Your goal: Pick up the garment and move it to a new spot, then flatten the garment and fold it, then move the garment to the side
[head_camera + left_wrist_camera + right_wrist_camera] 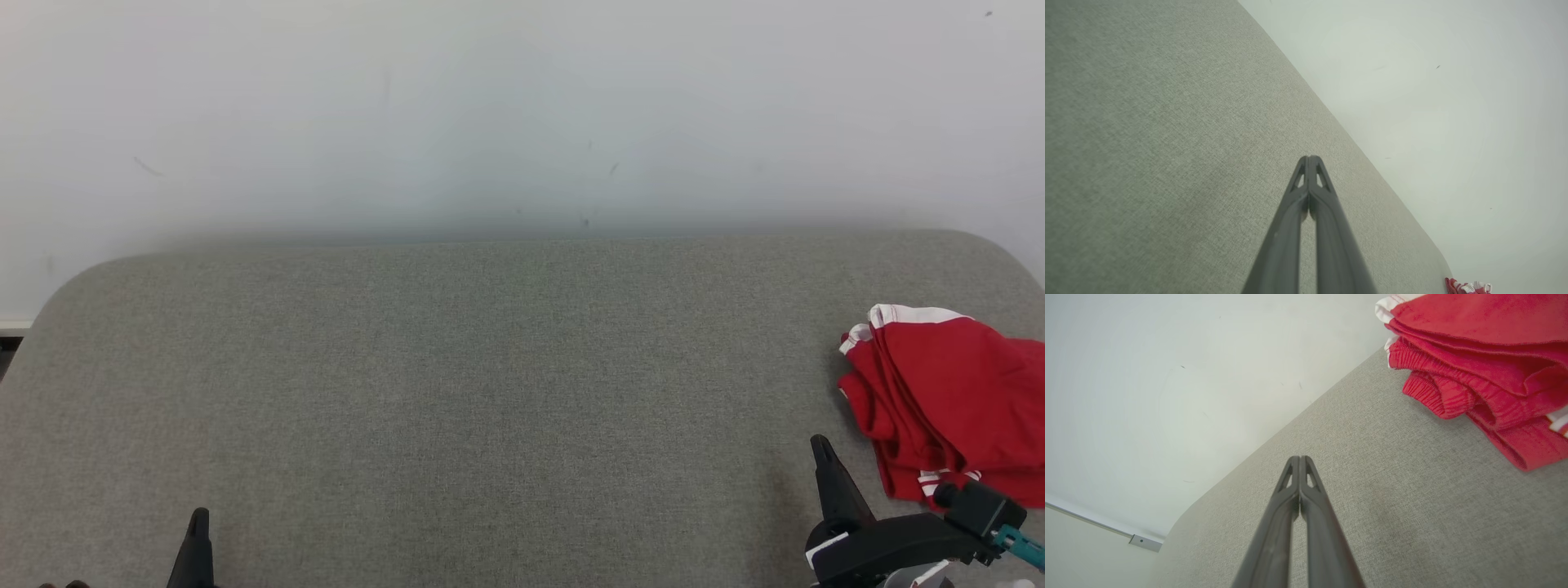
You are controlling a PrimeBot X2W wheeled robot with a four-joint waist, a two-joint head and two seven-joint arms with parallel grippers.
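Note:
The garment (947, 392) is red with white trim and lies bunched in folds at the right edge of the grey fabric surface (490, 392); it also shows in the right wrist view (1486, 363) and as a small red patch in the left wrist view (1468, 287). My right gripper (819, 445) is shut and empty, its tip just left of the garment and apart from it, fingertips pressed together (1299, 459). My left gripper (198, 516) sits at the lower left, far from the garment, shut with nothing in it (1309, 158).
A pale wall (522, 114) stands right behind the grey surface's rounded back edge. A wide stretch of bare grey fabric lies between the two grippers. A strip with a small bracket (1145, 542) runs along the wall in the right wrist view.

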